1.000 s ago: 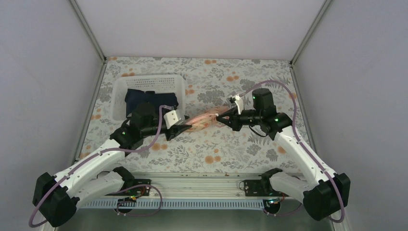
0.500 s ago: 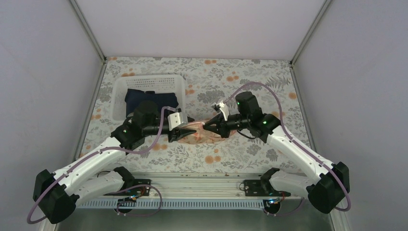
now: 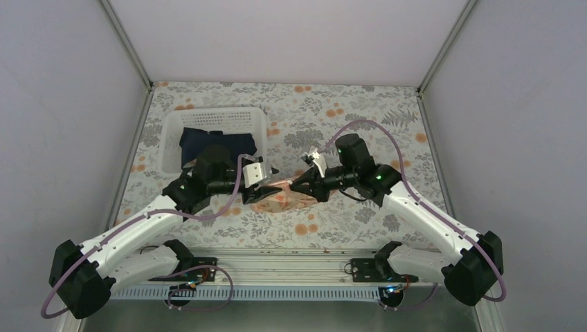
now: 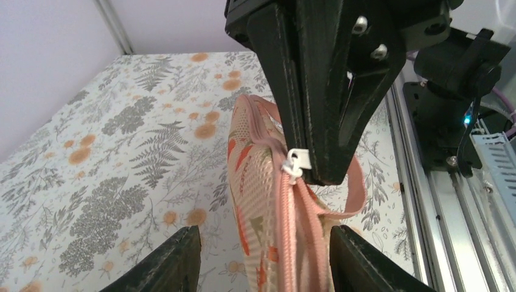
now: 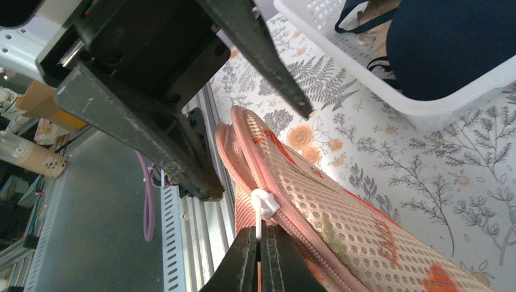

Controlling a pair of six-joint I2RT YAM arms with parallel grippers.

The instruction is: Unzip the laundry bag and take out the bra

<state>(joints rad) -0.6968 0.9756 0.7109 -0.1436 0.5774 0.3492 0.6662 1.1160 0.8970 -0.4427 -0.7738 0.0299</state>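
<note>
The peach-pink laundry bag (image 3: 285, 200) hangs crumpled between my two grippers above the table. In the left wrist view the bag (image 4: 258, 182) runs edge-up between my left gripper's (image 4: 263, 231) spread fingers, which do not press it. My left gripper (image 3: 266, 191) is open. My right gripper (image 5: 261, 231) is shut on the white zip pull (image 5: 263, 204), which also shows in the left wrist view (image 4: 297, 163). In the top view my right gripper (image 3: 299, 184) sits close to the left one. The bra is hidden inside; only an olive tinge (image 5: 330, 231) shows through the mesh.
The white slotted basket (image 3: 173, 128) stands at the back left with a navy-blue cloth (image 3: 218, 143) in it, just behind my left arm. It also shows in the right wrist view (image 5: 389, 97). The metal rail (image 3: 297, 259) runs along the near table edge.
My right gripper has moved left and toward me with the zip pull, close to the left gripper. The bag, stretched before, now sags bunched between them.
</note>
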